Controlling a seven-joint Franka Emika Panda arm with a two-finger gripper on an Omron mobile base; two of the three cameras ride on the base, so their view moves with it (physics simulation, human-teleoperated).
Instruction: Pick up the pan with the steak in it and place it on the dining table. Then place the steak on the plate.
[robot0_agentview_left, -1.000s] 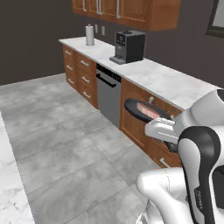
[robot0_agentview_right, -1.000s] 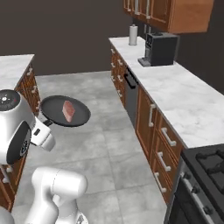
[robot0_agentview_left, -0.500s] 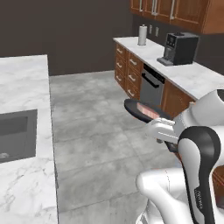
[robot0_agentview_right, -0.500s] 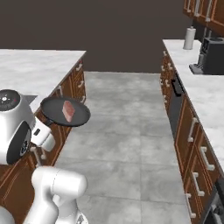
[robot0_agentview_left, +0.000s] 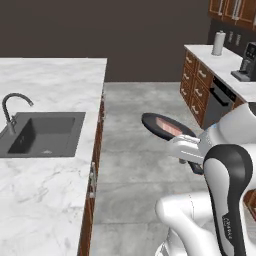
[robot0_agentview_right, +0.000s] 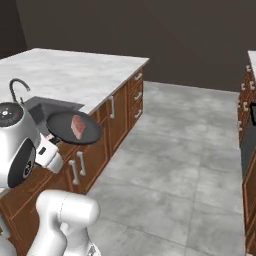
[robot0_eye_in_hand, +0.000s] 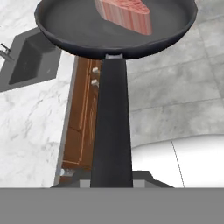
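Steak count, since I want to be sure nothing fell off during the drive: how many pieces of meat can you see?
1. The steak lies in the pan, carried above the floor beside the dining table. None visible elsewhere.

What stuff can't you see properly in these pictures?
- The gripper's fingers: in the hand view the pan's handle runs down to a grey band that covers all but their tips.
- The pan in the left base view: its near side and handle are behind the robot's arm.
- The steak: cut off by the hand view's top edge.
- The dining table: its left end is cut off in the right base view.
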